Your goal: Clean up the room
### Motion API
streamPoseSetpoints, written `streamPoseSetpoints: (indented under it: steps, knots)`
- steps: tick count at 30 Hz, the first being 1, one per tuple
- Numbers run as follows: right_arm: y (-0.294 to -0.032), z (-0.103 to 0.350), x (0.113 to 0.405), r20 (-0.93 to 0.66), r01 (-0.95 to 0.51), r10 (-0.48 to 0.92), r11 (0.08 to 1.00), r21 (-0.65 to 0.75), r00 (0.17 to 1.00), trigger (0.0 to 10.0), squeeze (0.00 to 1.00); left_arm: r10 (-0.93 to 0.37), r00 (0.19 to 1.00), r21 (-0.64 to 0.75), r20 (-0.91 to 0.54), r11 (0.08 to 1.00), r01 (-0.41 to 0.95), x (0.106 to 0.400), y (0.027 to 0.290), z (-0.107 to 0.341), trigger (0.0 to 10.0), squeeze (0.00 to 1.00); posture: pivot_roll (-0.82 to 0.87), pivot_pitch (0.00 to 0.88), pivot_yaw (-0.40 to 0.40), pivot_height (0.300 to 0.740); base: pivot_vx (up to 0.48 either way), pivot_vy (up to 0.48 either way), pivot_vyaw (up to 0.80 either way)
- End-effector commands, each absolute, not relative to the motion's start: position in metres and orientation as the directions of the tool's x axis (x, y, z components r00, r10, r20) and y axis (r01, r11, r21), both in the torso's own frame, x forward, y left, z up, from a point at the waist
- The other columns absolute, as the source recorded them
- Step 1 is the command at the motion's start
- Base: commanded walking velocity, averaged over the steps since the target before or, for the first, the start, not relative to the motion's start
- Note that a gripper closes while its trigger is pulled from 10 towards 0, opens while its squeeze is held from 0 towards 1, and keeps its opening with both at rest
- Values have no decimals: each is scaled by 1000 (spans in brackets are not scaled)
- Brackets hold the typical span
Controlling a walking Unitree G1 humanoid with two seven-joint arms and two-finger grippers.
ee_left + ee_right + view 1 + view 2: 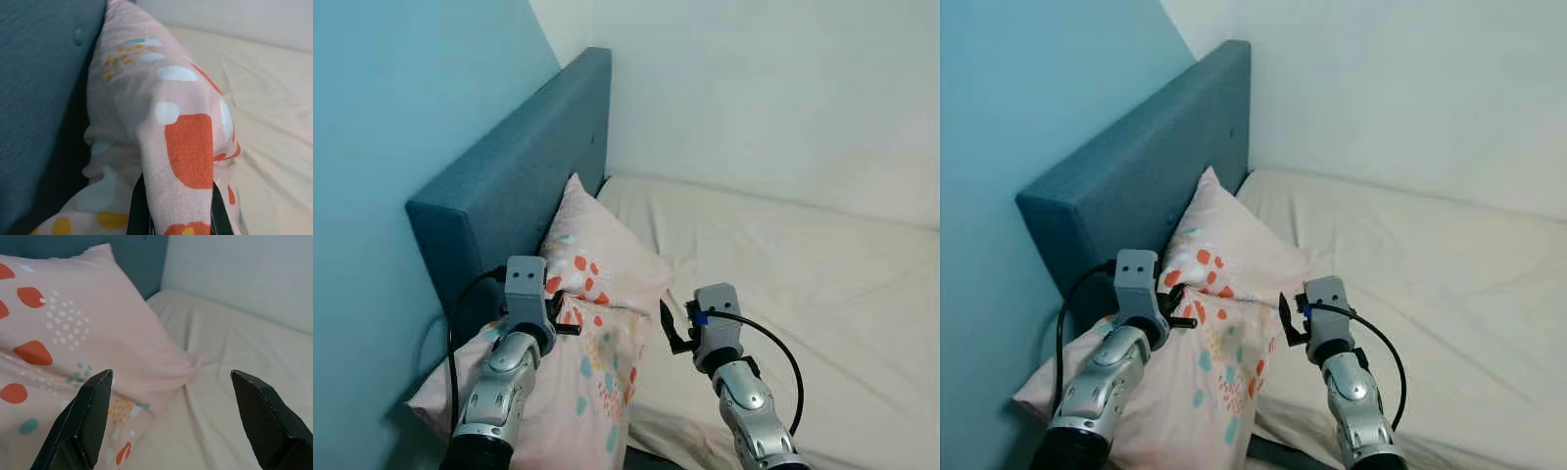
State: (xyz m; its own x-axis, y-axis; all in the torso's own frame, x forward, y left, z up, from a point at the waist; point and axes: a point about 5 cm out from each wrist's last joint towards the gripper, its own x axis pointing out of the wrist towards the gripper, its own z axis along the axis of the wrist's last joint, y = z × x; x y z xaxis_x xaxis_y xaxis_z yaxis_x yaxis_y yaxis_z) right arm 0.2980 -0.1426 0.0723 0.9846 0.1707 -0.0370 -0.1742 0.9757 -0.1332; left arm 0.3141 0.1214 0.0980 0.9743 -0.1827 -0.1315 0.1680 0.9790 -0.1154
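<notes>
My left claw (pixel 570 315) pinches a fold of the pink pillow (pixel 597 284) against the headboard (pixel 509 186); my right claw (pixel 176 421) hangs wide open, empty. That thick fold may slip free.

pillow (pixel 597 323): soft matt cloth, pink, printed with orange, teal and white blotches, creased. headboard (pixel 519 186): teal woven fabric, coarse matt weave. bed sheet (pixel 803 284): cream cloth, matt, lightly wrinkled. wall (pixel 773 88): smooth matt paint. arms: brushed silver metal. right gripper (pixel 178 416) fingers: matt black textured plastic.
</notes>
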Motion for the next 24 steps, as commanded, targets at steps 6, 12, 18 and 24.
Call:
streamPoseSetpoints:
  steps: [6, 12, 18, 24]
  knots:
    - [-146, 70, 296, -47, -158, 153, 979, -126, 987, 10000, 0, -208, 978, -117, -8, 972, 205, 316, 115, 119, 10000, 0, -2, 23, -57, 740, 0, 0, 0]
    - [-146, 71, 297, -45, -157, 153, 980, -125, 987, 10000, 0, -220, 975, -130, 20, 967, 220, 316, 114, 123, 10000, 0, -2, 21, -55, 740, 0, 0, 0]
    - [-146, 71, 298, -43, -154, 150, 980, -125, 988, 10000, 0, -234, 972, -129, 31, 963, 236, 316, 113, 124, 10000, 0, -1, 19, -53, 740, 91, 0, 0]
    - [-145, 71, 298, -43, -153, 149, 981, -123, 988, 10000, 0, -237, 971, -132, 38, 962, 240, 317, 114, 125, 10000, 0, 2, 19, -52, 740, 307, 0, 0]
